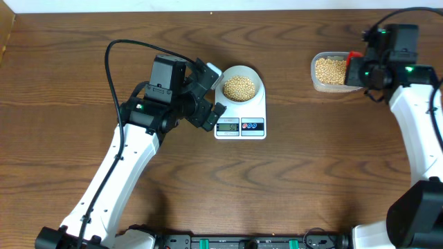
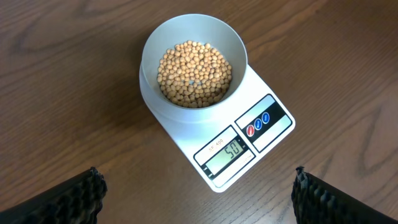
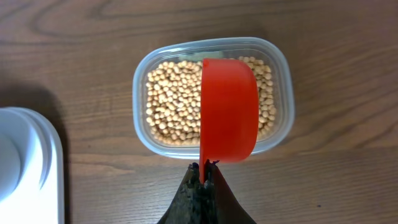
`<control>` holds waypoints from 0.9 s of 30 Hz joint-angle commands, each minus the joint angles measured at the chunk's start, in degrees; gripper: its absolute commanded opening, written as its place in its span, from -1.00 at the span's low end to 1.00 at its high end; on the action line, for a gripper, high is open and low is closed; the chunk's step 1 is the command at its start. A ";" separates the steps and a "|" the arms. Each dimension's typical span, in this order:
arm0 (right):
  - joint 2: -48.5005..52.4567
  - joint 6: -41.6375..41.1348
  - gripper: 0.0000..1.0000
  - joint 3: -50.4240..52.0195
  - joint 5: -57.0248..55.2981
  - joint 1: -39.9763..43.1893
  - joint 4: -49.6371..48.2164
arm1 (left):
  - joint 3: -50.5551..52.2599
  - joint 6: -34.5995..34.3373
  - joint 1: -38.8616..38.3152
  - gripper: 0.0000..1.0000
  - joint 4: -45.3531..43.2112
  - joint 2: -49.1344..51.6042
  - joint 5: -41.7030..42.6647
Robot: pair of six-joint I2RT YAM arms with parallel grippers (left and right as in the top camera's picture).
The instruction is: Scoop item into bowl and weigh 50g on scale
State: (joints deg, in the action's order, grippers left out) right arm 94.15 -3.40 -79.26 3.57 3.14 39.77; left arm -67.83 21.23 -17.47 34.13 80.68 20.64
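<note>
Since the overhead view shows the bowl (image 1: 240, 71) seated on the scale (image 1: 228, 133) near the middle of the table (image 1: 83, 41), with a heap of beans (image 1: 240, 87) inside it, the scooping part of the task looks done. In the same view the left end effector (image 1: 213, 93) hovers just beside the scale's left edge with its fingers spread wide and nothing between them, while the right end effector (image 1: 360, 66) sits well apart at the far right, over the clear tub (image 1: 320, 83) of spare beans. From the left wrist, the bowl sits on the scale's platform, roughly half full, and the display (image 2: 225, 150) reads 50, so the target weight appears to be met. Both dark fingertips frame the bottom corners of this view, far apart and touching nothing. From the right wrist, the jaws are closed tight on the handle of a red scoop (image 3: 229, 109), which hangs over the tub, turned so that I cannot tell whether any beans are in it. A corner of the scale shows at the left edge. Judging from this, little is left beyond perhaps setting the scoop down; adding more beans would overshoot.
</note>
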 commanded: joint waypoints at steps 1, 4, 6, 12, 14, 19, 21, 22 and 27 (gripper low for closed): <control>-1.68 1.79 -0.98 0.26 -9.01 -2.73 0.39 | 0.11 0.13 0.02 0.95 0.07 0.44 -0.37; -1.68 1.79 -0.98 0.26 -15.30 -4.72 0.81 | 0.13 0.13 0.02 0.96 0.07 0.44 -0.37; -1.68 1.79 -0.98 0.26 -17.64 -5.62 0.81 | 0.13 0.13 0.02 0.95 0.07 0.44 -0.37; -1.68 1.81 -0.98 0.26 -20.52 -6.60 0.70 | 0.11 0.11 0.02 0.96 0.07 0.44 -0.37; -1.68 1.84 -0.98 0.26 -21.11 -6.60 0.70 | 0.13 0.13 0.02 0.96 0.07 0.44 -0.37; -1.68 2.34 -0.98 0.26 -21.09 -6.60 -0.15 | 0.13 0.13 0.02 0.95 0.07 0.44 -0.37; -1.68 -1.97 -0.98 0.26 -20.98 -6.56 -0.81 | 0.11 0.13 0.02 0.96 0.07 0.44 -0.37; -1.68 -5.27 -0.98 0.26 -20.61 -6.56 -1.07 | 0.13 0.13 0.02 0.96 0.07 0.44 -0.37; -1.18 -25.62 -0.98 0.33 -11.87 -5.77 -3.32 | 0.13 0.13 0.02 0.96 0.07 0.44 -0.37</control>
State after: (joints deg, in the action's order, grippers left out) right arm 94.11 -14.79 -79.26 -13.52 -3.25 37.47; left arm -67.83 21.23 -17.47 34.13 80.68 20.64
